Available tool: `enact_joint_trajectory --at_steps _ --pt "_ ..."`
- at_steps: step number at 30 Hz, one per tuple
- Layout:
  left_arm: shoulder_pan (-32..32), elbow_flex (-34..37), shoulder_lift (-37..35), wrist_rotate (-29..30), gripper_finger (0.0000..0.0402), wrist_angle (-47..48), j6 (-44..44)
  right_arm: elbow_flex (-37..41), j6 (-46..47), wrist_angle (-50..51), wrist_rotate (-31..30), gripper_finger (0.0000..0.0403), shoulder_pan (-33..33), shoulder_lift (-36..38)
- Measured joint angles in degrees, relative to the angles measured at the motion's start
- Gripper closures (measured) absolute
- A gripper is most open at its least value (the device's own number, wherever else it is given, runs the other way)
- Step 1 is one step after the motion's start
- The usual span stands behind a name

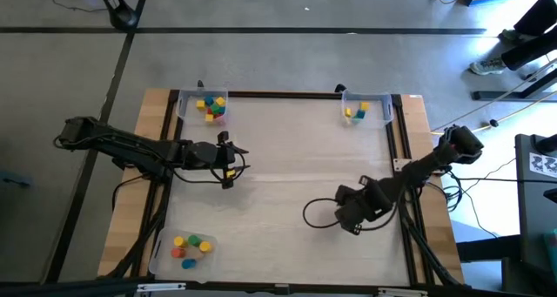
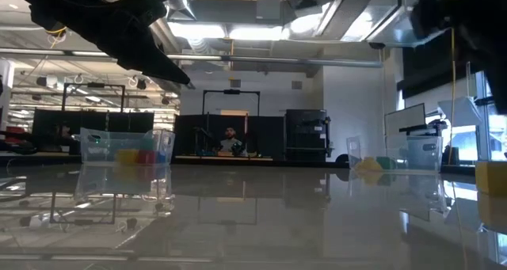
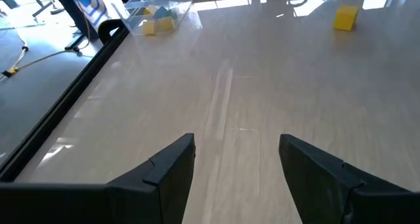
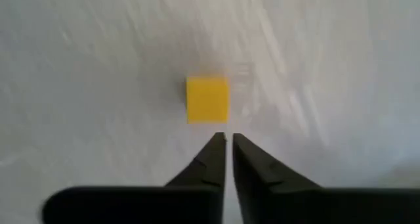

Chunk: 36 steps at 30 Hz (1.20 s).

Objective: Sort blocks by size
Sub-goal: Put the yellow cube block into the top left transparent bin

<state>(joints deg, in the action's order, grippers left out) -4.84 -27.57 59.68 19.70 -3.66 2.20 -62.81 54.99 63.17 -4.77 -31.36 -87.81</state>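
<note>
The right gripper (image 4: 228, 140) hangs over the bare table (image 1: 287, 158) toward the near right part, its two dark fingers (image 4: 209, 159) drawn almost together with only a thin slit between them and nothing held. Just past the fingertips, in the right wrist view, a single yellow block (image 4: 207, 100) lies flat on the pale surface — close to the tips but not touching them. The same block shows far off in the left wrist view (image 3: 346, 18), alone on open tabletop, and at the right edge of the low view (image 2: 491, 177). From above it cannot be made out, since the right arm covers that spot.

The left gripper (image 1: 233, 164) waits over the left-middle of the table, its fingers (image 3: 167, 173) about half open and empty, pointing across the table toward the right side.

The other blocks sit in three clear trays. The tray at the far left corner (image 1: 184, 99) holds a small heap of yellow, red, green and blue ones (image 1: 211, 107). The tray at the far right corner (image 1: 383, 99) holds a few — yellow, with a touch of green (image 1: 355, 112). The tray at the near left edge (image 1: 161, 249) holds yellow, green, orange, red and blue pieces (image 1: 191, 247). How the sizes differ between trays cannot be told.

In the low view a person (image 2: 229, 141) sits well back in the room behind the table.
</note>
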Motion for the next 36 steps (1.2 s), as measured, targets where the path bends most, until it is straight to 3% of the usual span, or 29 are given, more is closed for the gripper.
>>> enact_joint_trajectory --at_steps 4,7,11,17,21,24,31,36 --pt "0.00 0.00 0.00 0.01 0.0192 -0.02 -0.01 4.71 6.18 -6.72 2.39 0.0306 -1.67 0.02" --pt "0.00 0.00 0.00 -0.01 0.0192 0.00 -0.01 7.23 5.70 -13.73 -0.16 0.0240 -2.68 0.02" --pt "0.00 0.00 0.00 0.00 0.0192 0.00 -0.11 9.01 3.67 -14.23 -2.81 0.0164 -2.78 -0.11" --pt "0.01 0.00 0.00 -0.01 0.0192 0.08 -0.20 12.51 2.96 -18.97 -3.20 0.0108 -2.75 -1.12" --pt "0.01 0.00 0.00 -0.01 0.0192 0.19 0.07 14.93 1.77 -23.36 -4.20 0.0114 -2.75 -2.82" --pt "0.00 0.00 0.00 0.01 0.0192 0.18 0.84 15.59 1.74 -24.41 -5.36 0.0141 -2.75 -3.89" --pt "0.00 0.00 0.00 -0.02 0.0192 0.13 0.85 15.57 1.74 -24.29 -5.74 0.0269 -2.74 -3.89" --pt "0.02 0.02 0.00 0.00 0.0192 0.01 0.85 15.58 1.86 -23.87 -5.20 0.0274 -1.19 -2.72"
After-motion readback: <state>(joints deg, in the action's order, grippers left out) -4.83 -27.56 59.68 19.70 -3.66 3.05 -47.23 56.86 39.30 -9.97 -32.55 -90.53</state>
